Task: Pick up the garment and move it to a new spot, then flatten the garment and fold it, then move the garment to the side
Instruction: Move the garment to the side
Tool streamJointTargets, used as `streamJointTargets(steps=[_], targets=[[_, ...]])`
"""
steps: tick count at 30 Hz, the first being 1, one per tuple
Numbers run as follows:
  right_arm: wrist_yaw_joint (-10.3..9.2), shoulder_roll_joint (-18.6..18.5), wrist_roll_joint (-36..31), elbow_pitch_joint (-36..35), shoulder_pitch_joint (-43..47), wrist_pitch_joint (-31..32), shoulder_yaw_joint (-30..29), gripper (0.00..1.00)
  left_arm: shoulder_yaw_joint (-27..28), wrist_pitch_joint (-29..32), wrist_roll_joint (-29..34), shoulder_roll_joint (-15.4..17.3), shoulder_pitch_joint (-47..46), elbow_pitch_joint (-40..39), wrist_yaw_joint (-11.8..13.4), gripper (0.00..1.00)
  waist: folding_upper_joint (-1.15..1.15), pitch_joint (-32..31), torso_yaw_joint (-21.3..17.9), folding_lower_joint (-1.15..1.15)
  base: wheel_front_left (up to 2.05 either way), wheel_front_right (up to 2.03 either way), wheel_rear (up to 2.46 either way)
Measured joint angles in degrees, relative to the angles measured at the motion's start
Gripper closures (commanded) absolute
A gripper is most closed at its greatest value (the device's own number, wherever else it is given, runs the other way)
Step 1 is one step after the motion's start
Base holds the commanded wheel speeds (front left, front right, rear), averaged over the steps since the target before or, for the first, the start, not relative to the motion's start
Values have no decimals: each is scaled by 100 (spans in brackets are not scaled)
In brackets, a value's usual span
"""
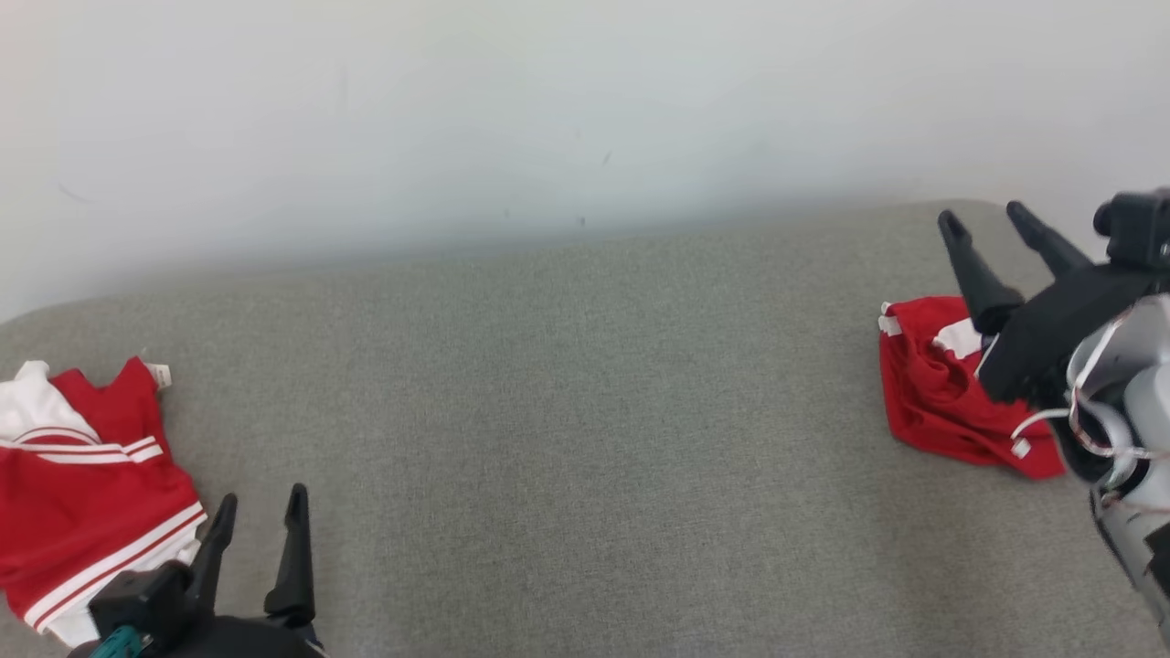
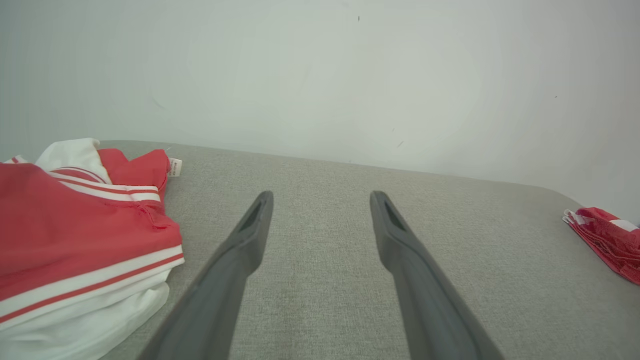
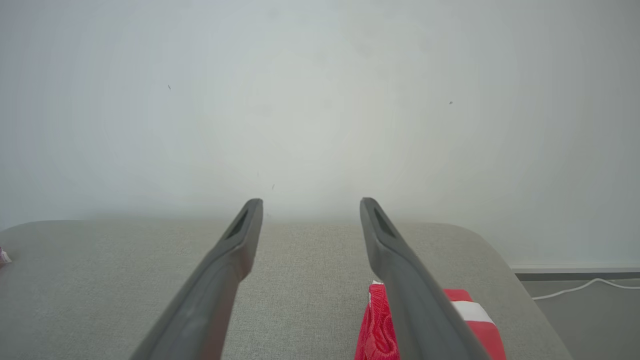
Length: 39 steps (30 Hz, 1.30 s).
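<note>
A crumpled red garment (image 1: pixel 932 402) with white trim lies at the right end of the grey padded surface (image 1: pixel 567 411). My right gripper (image 1: pixel 983 217) hovers over it, open and empty, its fingers pointing toward the wall. In the right wrist view the garment (image 3: pixel 376 322) sits under the right finger of that gripper (image 3: pixel 311 201). A second red-and-white striped garment (image 1: pixel 82 484) lies at the left end. My left gripper (image 1: pixel 262 501) stands open just to its right, holding nothing. The left wrist view shows that gripper (image 2: pixel 321 196) beside the striped garment (image 2: pixel 75 215), and the red garment (image 2: pixel 607 235) far right.
A pale wall (image 1: pixel 585 119) rises directly behind the surface. The surface's rounded right edge (image 3: pixel 500 255) drops to a floor with a white cable (image 3: pixel 575 288). Bare grey fabric stretches between the two garments.
</note>
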Motion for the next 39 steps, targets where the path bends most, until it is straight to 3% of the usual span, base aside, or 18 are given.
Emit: streamJointTargets(steps=[7,14,27,39], targets=[[-379,-69,-136,-886,1217,-469,-32,0,155,-7,0,21,242,-158,8,0,0,-298,-78,0,0,0,0],[-592,-79,-337,-1633,2157,-816,-58,0,221,-25,134,46,477,-357,12,0,1,-373,-77,1,0,0,0],[-694,-15,-704,-2106,3223,-1339,-433,0,576,63,651,89,688,-509,13,0,1,-408,6,1,0,0,0],[-700,52,-824,-2268,3359,-1458,-784,0,736,359,1212,15,803,-645,12,0,1,-395,19,1,0,0,0]])
